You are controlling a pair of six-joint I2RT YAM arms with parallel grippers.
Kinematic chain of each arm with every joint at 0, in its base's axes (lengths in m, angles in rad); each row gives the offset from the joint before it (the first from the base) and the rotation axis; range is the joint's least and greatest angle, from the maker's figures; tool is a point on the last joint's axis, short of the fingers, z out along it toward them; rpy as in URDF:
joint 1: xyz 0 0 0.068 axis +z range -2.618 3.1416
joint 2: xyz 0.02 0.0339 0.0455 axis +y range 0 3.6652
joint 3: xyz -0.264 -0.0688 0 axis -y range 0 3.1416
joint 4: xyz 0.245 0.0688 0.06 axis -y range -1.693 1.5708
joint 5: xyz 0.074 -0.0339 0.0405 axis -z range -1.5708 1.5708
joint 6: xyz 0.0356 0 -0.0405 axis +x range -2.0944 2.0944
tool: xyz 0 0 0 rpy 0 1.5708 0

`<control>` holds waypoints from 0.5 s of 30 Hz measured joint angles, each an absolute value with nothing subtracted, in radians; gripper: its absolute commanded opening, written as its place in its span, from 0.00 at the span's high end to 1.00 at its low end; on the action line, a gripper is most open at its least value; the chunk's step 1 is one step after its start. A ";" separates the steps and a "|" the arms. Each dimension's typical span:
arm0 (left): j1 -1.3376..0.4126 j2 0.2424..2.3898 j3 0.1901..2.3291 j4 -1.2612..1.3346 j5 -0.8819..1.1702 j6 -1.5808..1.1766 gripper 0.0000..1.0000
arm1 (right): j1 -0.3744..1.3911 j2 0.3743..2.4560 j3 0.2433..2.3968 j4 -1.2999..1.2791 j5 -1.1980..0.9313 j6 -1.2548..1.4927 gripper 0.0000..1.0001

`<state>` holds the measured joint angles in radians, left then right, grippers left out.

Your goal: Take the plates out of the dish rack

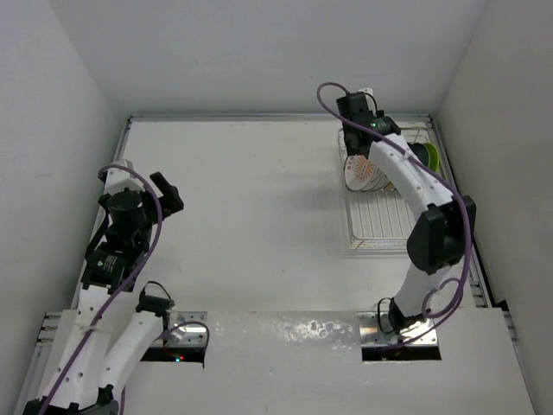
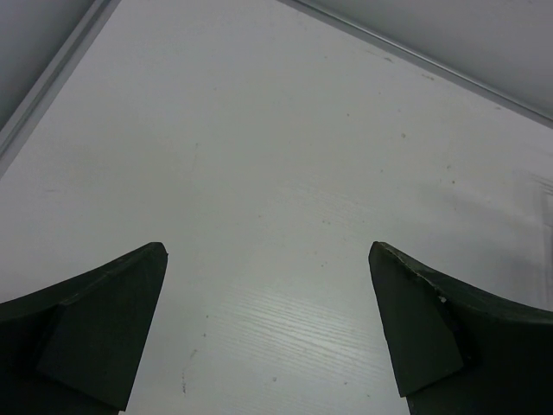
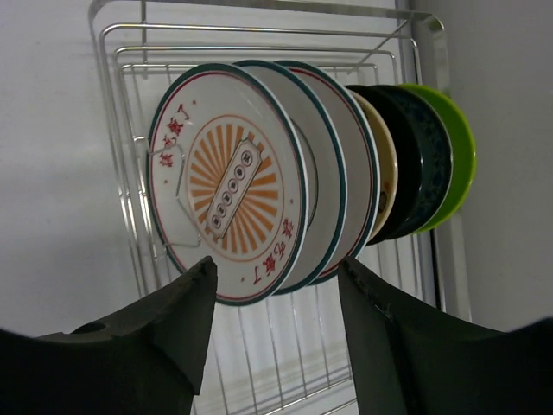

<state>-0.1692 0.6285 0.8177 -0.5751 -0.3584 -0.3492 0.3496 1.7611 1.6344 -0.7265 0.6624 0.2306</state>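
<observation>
Wrist view: seven plates [image 3: 229, 186] stood in dish rack [image 3: 121, 130], half-hidden overhead.
Claws: right gripper [image 3: 276, 277], left gripper [image 2: 268, 255] were both spread.

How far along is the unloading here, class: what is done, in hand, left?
Done: nothing that shows; the plates stand upright in the dish rack. In hand: the right gripper, open, faces the front plate, gripping nothing. Left: every plate to lift out; the left gripper hangs open over the table.
</observation>
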 measured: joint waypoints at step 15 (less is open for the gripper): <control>-0.169 0.627 0.818 -0.564 -0.316 -0.346 0.00 | 0.229 1.966 1.790 -0.770 0.657 0.149 0.55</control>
